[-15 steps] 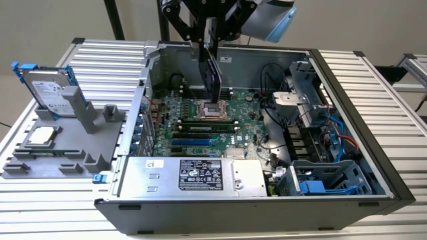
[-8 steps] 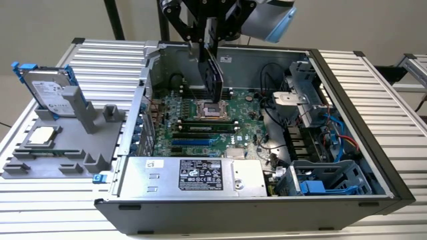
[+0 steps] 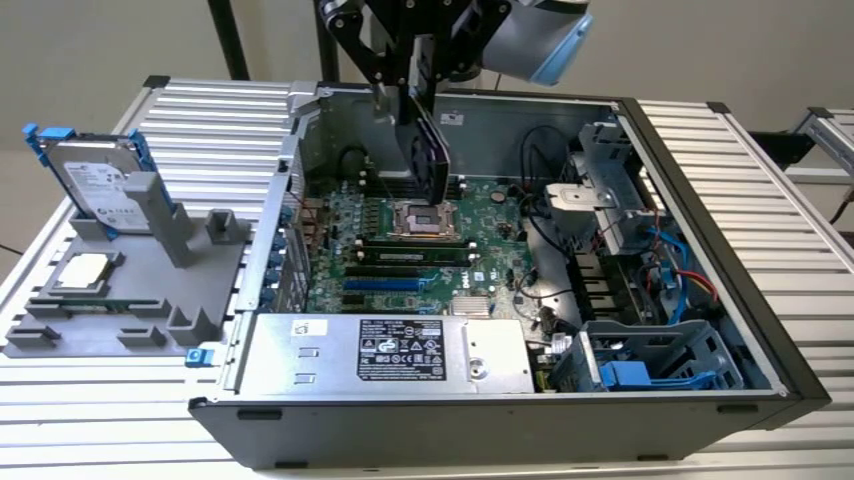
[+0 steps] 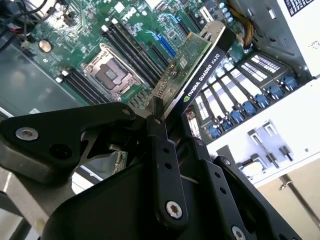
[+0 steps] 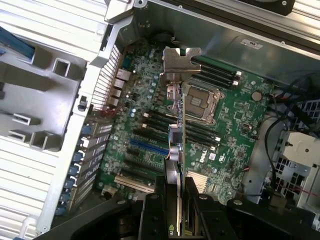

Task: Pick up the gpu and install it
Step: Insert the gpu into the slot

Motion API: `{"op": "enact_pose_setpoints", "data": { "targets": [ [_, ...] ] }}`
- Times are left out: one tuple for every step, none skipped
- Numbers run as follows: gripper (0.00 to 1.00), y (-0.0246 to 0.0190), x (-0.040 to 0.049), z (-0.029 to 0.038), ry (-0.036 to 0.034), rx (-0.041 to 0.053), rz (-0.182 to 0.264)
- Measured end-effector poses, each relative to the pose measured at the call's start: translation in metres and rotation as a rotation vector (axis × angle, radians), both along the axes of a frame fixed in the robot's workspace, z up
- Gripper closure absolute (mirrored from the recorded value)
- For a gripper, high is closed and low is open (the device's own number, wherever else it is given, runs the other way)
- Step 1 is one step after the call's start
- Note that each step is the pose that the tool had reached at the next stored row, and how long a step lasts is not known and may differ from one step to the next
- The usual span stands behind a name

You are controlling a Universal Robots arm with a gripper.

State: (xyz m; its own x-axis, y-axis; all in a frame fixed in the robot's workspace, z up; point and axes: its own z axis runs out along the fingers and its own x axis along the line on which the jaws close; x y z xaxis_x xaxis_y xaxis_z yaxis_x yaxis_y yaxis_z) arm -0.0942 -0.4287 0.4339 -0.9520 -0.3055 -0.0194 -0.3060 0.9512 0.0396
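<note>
The graphics card (image 3: 430,150) is held on edge, pinched between the jaws of the gripper (image 3: 416,95), above the motherboard (image 3: 507,215). In the exterior view its long axis is set from 12 to 6 o'clock. The blue slot (image 3: 380,284) is found at 7 o'clock from its lower end.

Black gripper (image 4: 161,114) clamped on one end of the gpu (image 4: 197,62), card held tilted above green motherboard (image 4: 85,25), CPU socket (image 4: 108,75) near
</note>
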Motion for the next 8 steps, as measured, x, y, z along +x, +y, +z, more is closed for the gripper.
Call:
{"op": "enact_pose_setpoints", "data": {
  "targets": [
    [1.0,0.0,0.0,0.0,0.0,0.0,0.006],
    [1.0,0.0,0.0,0.0,0.0,0.0,0.011],
    [1.0,0.0,0.0,0.0,0.0,0.0,0.018],
    [1.0,0.0,0.0,0.0,0.0,0.0,0.023],
    [1.0,0.0,0.0,0.0001,0.0001,-0.0001,0.029],
    [1.0,0.0001,0.0,0.0001,0.0001,-0.0001,0.034],
    [1.0,0.0001,0.0,0.0001,0.0001,-0.0001,0.04],
    [1.0,0.0001,0.0,0.0001,0.0001,-0.0001,0.046]
  ]
}}
